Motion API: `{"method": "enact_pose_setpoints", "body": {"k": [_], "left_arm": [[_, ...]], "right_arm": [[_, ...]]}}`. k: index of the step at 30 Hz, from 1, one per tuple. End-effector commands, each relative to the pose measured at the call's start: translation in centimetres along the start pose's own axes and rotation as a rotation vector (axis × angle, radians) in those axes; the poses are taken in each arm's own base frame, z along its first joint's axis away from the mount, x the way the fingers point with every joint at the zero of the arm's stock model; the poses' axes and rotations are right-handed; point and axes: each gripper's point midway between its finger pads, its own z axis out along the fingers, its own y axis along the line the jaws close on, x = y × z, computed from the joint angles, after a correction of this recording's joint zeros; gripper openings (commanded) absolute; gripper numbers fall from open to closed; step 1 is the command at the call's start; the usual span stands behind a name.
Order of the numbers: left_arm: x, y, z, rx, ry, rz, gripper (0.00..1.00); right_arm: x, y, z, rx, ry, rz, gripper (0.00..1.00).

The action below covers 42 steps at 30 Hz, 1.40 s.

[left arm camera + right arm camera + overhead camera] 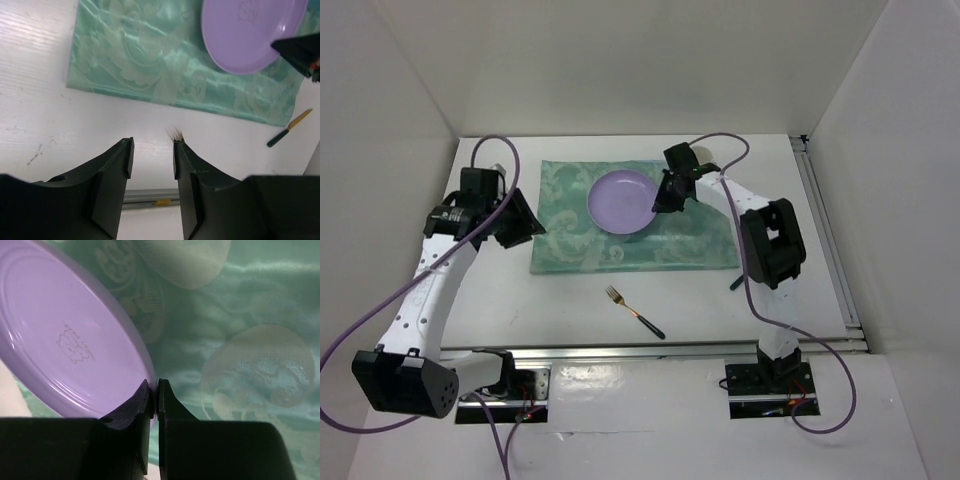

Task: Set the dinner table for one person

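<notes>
Looking down from above, we see the dinner table [570, 300]. It is big, white and flat, with metal rails along its edges. Everything else rests on it.

A green cloth mat [690, 245] with pale swirls lies flat near the middle of the table. A purple plate [620, 200] is on the mat, close to the mat's far edge.

The right gripper [667, 200] is at the right side of the plate. In the right wrist view its jaws are pressed nearly together [154, 390], and they pinch the thin rim of the plate [65, 340] between them. We cannot tell if the plate lies flat or is tipped up a little.

The left gripper [520, 222] hangs over the left end of the mat. In its own wrist view the jaws are spread apart [152, 150] with nothing between them. Under them we see bare white table [100, 115], and the mat [140, 55] is just past it.

A fork [635, 311] lies on the bare table in front of the mat, well apart from both grippers. Its prongs point toward the mat.

A knife [289, 129] with a dark handle lies on the table just beside the right end of the mat. From above, the right arm hides most of it.
</notes>
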Motion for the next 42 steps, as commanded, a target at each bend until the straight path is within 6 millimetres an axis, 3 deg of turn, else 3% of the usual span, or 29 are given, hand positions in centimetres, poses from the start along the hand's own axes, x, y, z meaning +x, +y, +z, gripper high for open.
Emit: {"method": "enact_pose_setpoints", "body": {"k": [1, 6, 9, 18, 19, 21, 22, 24, 25, 26, 28, 31, 33, 37, 38, 41, 42], "left_arm": [[1.8, -1.9, 0.5, 0.078, 0.029, 0.002, 0.54], [6.4, -2.3, 2.4, 0.091, 0.129, -0.03, 0.54], [7.8, -3.1, 2.5, 0.109, 0.154, -0.023, 0.54], [8.9, -4.3, 2.4, 0.09, 0.149, 0.001, 0.54], [9.3, -4.7, 2.3, 0.086, 0.16, 0.007, 0.54], [9.5, -5.0, 2.2, 0.072, 0.148, 0.004, 0.61], [10.5, -5.0, 2.6, 0.045, 0.17, 0.013, 0.82], [11.0, -5.1, 2.7, 0.003, 0.165, 0.002, 0.91], [12.0, -5.7, 2.5, 0.001, 0.179, 0.025, 0.93], [12.7, -5.8, 2.9, -0.017, 0.19, 0.032, 0.94], [14.6, -6.5, 3.3, -0.042, 0.194, 0.05, 0.91], [17.1, -7.3, 4.4, -0.103, 0.211, 0.05, 0.87], [20.0, -8.2, 4.5, -0.109, 0.257, 0.088, 0.87], [24.4, -9.0, 6.2, -0.178, 0.335, 0.072, 0.87], [25.6, -9.4, 6.9, -0.204, 0.356, 0.063, 0.84], [27.0, -10.7, 8.2, -0.236, 0.367, 0.039, 0.8], [27.4, -11.2, 8.3, -0.237, 0.369, 0.036, 0.78]], "right_arm": [[-1.9, 2.5, -0.2, -0.077, -0.027, 0.046, 0.0], [-1.4, 1.0, 1.4, -0.021, -0.017, 0.066, 0.0], [-0.4, -0.6, 2.2, 0.037, -0.003, 0.082, 0.0], [0.2, -1.7, 1.7, 0.075, -0.011, 0.104, 0.03], [0.7, -2.2, 1.7, 0.087, 0.002, 0.105, 0.08], [0.4, -1.9, 1.4, 0.08, -0.005, 0.105, 0.28], [0.1, -1.6, 0.9, 0.072, -0.014, 0.104, 0.53], [0.1, -1.5, 0.4, 0.066, -0.019, 0.095, 0.74], [-0.1, -1.6, 0.0, 0.073, -0.025, 0.084, 0.78], [-0.8, -1.1, -1.0, 0.063, -0.051, 0.082, 0.84], [-0.9, -0.7, -2.3, 0.063, -0.063, 0.055, 0.86], [-1.5, -0.1, -5.8, 0.057, -0.12, 0.024, 0.87], [-1.6, 0.1, -9.2, 0.046, -0.174, 0.007, 0.88], [-1.0, -2.2, -14.9, 0.07, -0.24, 0.014, 0.88], [-1.0, -3.6, -17.1, 0.078, -0.271, 0.033, 0.88], [-1.2, -5.1, -20.4, 0.07, -0.325, 0.044, 0.88], [-1.5, -5.8, -22.5, 0.057, -0.358, 0.053, 0.88]]}}
